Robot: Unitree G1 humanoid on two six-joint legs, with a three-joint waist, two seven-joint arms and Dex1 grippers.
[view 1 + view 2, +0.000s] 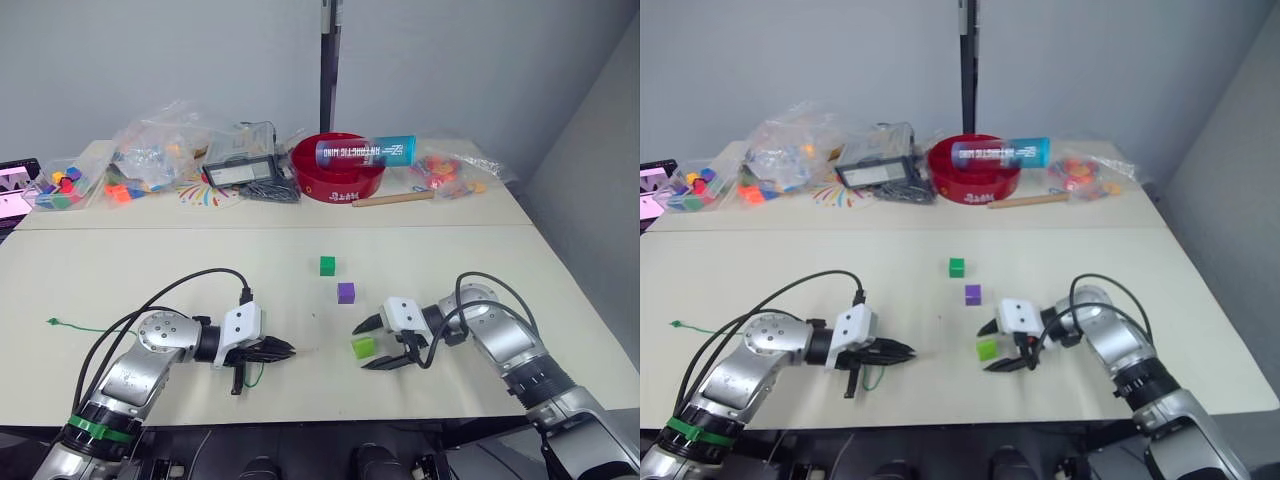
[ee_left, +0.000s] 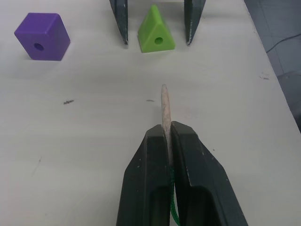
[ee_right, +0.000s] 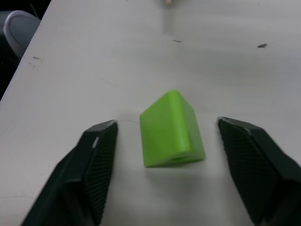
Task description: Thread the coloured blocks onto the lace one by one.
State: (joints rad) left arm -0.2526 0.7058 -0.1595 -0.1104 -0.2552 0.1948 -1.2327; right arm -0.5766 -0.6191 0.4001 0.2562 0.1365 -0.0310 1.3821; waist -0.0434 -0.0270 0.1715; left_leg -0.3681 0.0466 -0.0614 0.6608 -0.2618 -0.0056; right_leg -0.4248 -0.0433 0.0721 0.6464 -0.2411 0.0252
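My left gripper [image 1: 287, 349] is shut on the lace's pale stiff tip [image 2: 164, 108], which points at a light green block [image 1: 363, 347]. The lace [image 1: 90, 328] is a thin green string trailing left across the table to a knotted end [image 1: 52, 322]. My right gripper [image 1: 362, 347] is open, its fingers standing on either side of the light green block [image 3: 171, 129] without touching it. The block's hole faces the lace tip, a short gap away. A purple block [image 1: 346, 292] and a dark green block [image 1: 327, 265] lie just beyond, towards the table's middle.
Along the table's far side stand a red bowl [image 1: 340, 170] with a blue tube [image 1: 366, 152] across it, a wooden stick [image 1: 392, 199], a black device [image 1: 240, 170], plastic bags of toys [image 1: 160, 145] and a box of coloured pieces [image 1: 70, 185]. The table's front edge is close behind both grippers.
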